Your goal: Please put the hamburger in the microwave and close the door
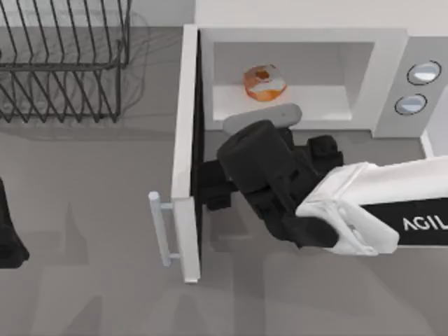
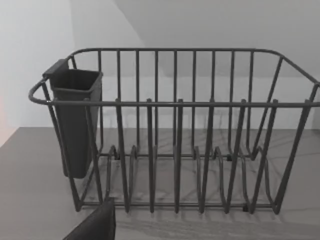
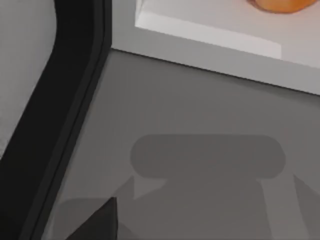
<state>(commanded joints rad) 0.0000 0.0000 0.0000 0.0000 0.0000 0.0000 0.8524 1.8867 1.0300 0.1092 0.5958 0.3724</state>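
Jaws of the right gripper (image 1: 213, 185): cannot tell whether parted or closed, since the wrist body hides the fingertips from above; they grasp nothing that I can see. Gripper sits low over the table (image 1: 84, 280), just in front of the microwave (image 1: 392, 77) opening, beside the dark inner face of the door (image 1: 185, 140). R arm reaches in from the top view's right side. Left gripper (image 1: 10, 234) parked at the table's far left edge, well apart from the work; its jaws cannot be judged either.

Door stands swung wide open, approx square to the appliance front, grey bar handle (image 1: 162, 227) at its free edge toward the near side. Right wrist view: door's dark inner edge (image 3: 65, 100) and the cavity's front lip.

Hamburger (image 1: 264, 82) lies inside the cavity on the pale floor, beyond the right gripper, not touching it. Two knobs (image 1: 418, 87) on the panel at right.

Wire rack (image 2: 175, 135) w/ dark cup holder (image 2: 75, 120) stands at far left, apart from the microwave.
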